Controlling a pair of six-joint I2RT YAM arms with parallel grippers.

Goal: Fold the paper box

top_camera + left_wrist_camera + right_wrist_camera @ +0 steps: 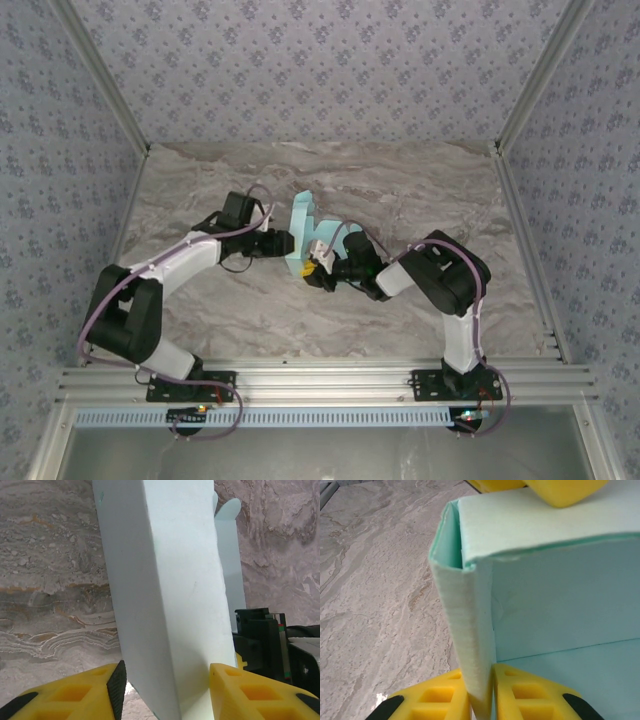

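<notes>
- While pinched narrow, the right claw (480, 682) holds one thin wall of the paper box (560, 595).
- Around the box body, the left claw (167, 680) sits astride; whether it grips, I cannot tell.

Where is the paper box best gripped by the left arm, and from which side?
Grip the paper box across its body from the robot's left, the left fingers on two opposite side faces. Those faces are flat and parallel, and the right fingers pinch a thin wall at the near end, steadying it.
</notes>
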